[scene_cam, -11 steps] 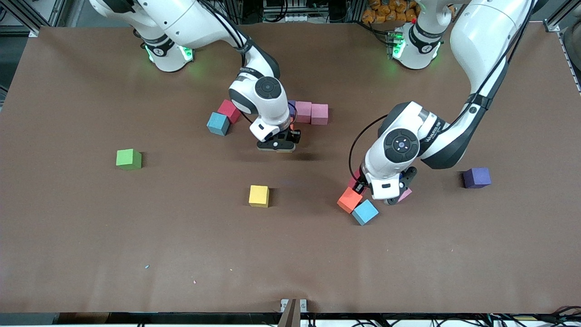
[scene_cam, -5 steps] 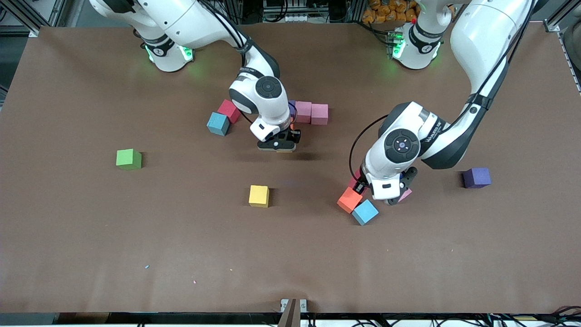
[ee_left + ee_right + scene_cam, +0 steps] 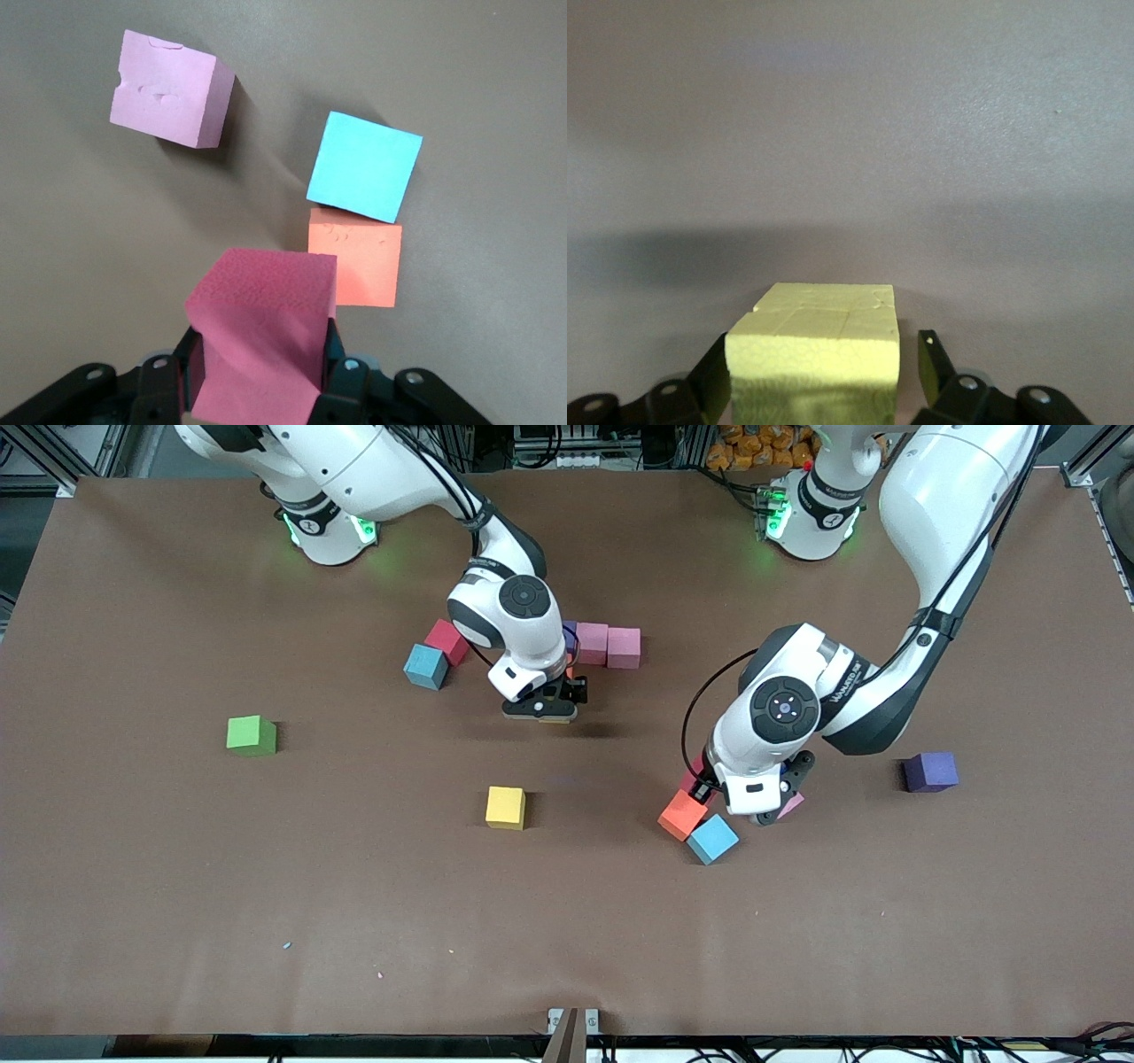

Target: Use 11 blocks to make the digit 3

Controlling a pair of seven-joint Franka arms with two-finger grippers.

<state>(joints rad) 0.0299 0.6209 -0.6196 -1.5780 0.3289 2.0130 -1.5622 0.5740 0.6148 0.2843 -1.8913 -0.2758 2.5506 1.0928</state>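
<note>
My left gripper [image 3: 704, 786] [image 3: 261, 376] is shut on a deep pink block [image 3: 261, 323], well above the table beside an orange block [image 3: 681, 815] [image 3: 354, 266], a blue block [image 3: 711, 839] [image 3: 365, 166] and a pale pink block [image 3: 791, 804] [image 3: 168, 88]. My right gripper [image 3: 547, 714] [image 3: 824, 367] is open around a yellow block [image 3: 824, 332] on the table; one finger [image 3: 935, 354] stands clear of it. Just beside it, farther from the camera, is a short row of a purple sliver [image 3: 570, 632] and two pink blocks [image 3: 592, 644] [image 3: 624, 647], with an orange sliver [image 3: 570, 662].
Loose on the table are a red block [image 3: 447, 640] touching a blue block [image 3: 426, 666], a yellow block [image 3: 505, 807], a purple block [image 3: 930, 771] toward the left arm's end, and the green cube [image 3: 252, 736] toward the right arm's end.
</note>
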